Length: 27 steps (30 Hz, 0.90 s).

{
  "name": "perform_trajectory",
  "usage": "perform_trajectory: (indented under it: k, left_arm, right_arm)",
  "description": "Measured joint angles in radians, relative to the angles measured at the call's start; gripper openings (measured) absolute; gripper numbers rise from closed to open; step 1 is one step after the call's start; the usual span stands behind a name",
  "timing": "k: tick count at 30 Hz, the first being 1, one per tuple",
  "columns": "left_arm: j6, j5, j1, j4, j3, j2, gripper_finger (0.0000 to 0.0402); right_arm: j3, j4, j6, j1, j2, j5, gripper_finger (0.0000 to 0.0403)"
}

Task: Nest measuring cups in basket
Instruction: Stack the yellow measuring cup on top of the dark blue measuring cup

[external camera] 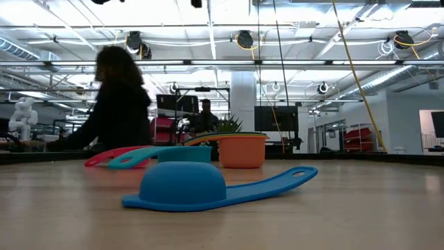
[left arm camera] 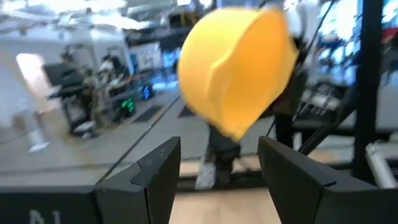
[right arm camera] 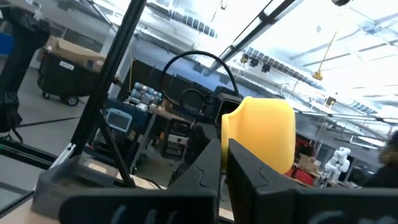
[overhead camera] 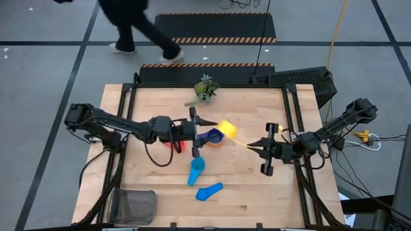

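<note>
Nearest the low camera, a blue cup (external camera: 201,189) lies upside down on the worktop (overhead camera: 257,186), handle out to one side; in the high view it sits near the front edge, with a light blue cup (overhead camera: 196,169) just behind it. Off at the front left corner stands the basket (overhead camera: 135,205), well apart from all the cups. Farther back, mid-worktop, the left claw (overhead camera: 194,133) reaches in with its fingers (left arm camera: 155,174) spread and gripping nothing; a dark blue cup (overhead camera: 209,136), an orange cup (external camera: 242,150) and a red cup (overhead camera: 176,145) lie close by it. Just beyond, the right claw (overhead camera: 252,145) is pressed together on the handle of a yellow cup (overhead camera: 227,128), holding it off the worktop. At the far edge sits a plant (overhead camera: 204,89); past it a person (overhead camera: 138,25) walks the floor.
</note>
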State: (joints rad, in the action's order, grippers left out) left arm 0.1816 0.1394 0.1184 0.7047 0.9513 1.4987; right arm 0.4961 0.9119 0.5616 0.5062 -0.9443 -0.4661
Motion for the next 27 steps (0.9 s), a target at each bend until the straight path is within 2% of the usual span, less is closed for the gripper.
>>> perform_trajectory:
  k: [3,9,14,18,22,27]
  left_arm:
    - [-0.008,-0.038,0.003,0.054,0.0,0.021,0.0219]
    - [-0.05,-0.039,0.002,0.148,0.0,0.047,0.0245]
    - [-0.108,0.016,0.002,0.194,0.0,0.065,0.0275]
    - [-0.138,0.061,-0.002,0.183,0.0,0.069,0.028]
    - [-0.171,0.083,-0.013,0.186,0.0,0.083,0.0245]
    - [-0.178,0.102,-0.018,0.194,0.0,0.084,0.0158]
  right_arm:
    - [0.0,0.0,0.006,0.0,0.0,0.0,0.0]
    - [0.0,-0.011,0.012,0.0,0.0,0.0,0.0]
    - [0.0,-0.01,0.028,0.0,-0.009,0.0,0.0]
    - [0.0,0.006,0.044,-0.002,-0.031,-0.002,0.0]
    - [0.0,0.039,0.071,-0.003,-0.059,-0.004,0.0]
    - [0.0,0.066,0.106,-0.003,-0.087,-0.01,0.0]
